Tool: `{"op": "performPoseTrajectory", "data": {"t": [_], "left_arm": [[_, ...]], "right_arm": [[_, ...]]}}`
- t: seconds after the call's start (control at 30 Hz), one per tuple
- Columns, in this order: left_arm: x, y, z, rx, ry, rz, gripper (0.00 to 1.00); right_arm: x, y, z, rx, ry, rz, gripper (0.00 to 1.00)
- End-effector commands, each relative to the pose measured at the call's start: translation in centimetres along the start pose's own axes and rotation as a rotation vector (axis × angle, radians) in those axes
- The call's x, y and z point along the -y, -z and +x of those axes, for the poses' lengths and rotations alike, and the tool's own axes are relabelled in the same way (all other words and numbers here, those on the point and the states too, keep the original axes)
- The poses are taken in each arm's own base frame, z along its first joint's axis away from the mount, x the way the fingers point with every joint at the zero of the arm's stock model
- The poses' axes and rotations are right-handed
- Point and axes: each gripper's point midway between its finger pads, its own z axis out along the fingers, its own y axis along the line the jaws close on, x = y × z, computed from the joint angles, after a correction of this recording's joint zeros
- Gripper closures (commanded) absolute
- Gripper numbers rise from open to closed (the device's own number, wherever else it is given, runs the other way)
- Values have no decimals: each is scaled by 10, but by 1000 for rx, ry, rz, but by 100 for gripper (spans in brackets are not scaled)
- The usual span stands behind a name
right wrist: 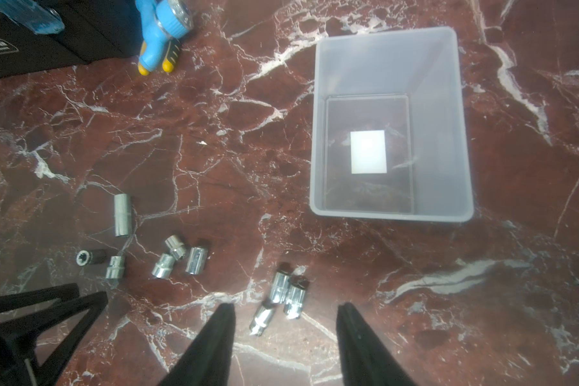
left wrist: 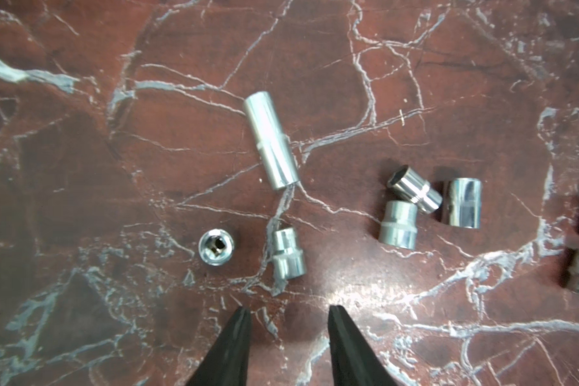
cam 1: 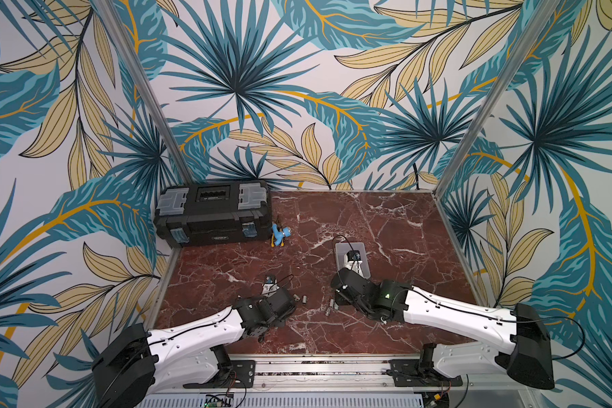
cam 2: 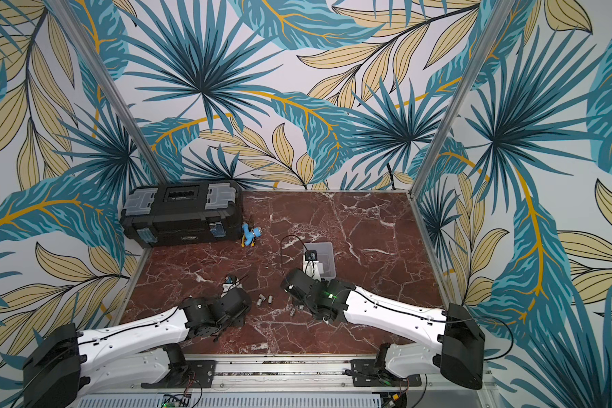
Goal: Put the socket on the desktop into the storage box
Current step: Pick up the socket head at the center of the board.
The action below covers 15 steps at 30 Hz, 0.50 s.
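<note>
Several chrome sockets lie scattered on the red-brown marble desktop (cam 1: 386, 229). In the left wrist view, a long socket (left wrist: 270, 142), an upright one (left wrist: 216, 248) and a short one (left wrist: 288, 256) sit just ahead of my left gripper (left wrist: 289, 309). It is open, hovers over the desktop and holds nothing. A cluster of three sockets (left wrist: 398, 224) lies off to the side. My right gripper (right wrist: 286, 306) is open too, above three sockets (right wrist: 263, 319) lying close together. The storage box (right wrist: 442, 100) stands beyond them with only a white label (right wrist: 368, 152) inside. In both top views the right wrist partly covers the box (cam 1: 365, 263) (cam 2: 327, 258).
A large black toolbox (cam 1: 214, 212) stands at the back left, with a blue and yellow hand tool (cam 1: 280, 235) beside it. Aluminium rails (cam 1: 453, 240) edge the desktop. The left arm's black frame (right wrist: 30, 320) shows close to the sockets in the right wrist view.
</note>
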Motion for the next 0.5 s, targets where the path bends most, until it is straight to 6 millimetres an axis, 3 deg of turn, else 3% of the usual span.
{"op": "performPoseTrajectory", "data": {"t": [0.0,0.27,0.47], "left_arm": [[8,3,-11,24,14,-2,56],[49,-2,-15,-17,-50,16,52],[46,-2,-12,-27,-46,-3,51]], "right_arm": [[7,5,-7,20,18,26,46],[13,14,-19,37,-35,10,46],[19,17,-12,27,-65,-6,46]]}}
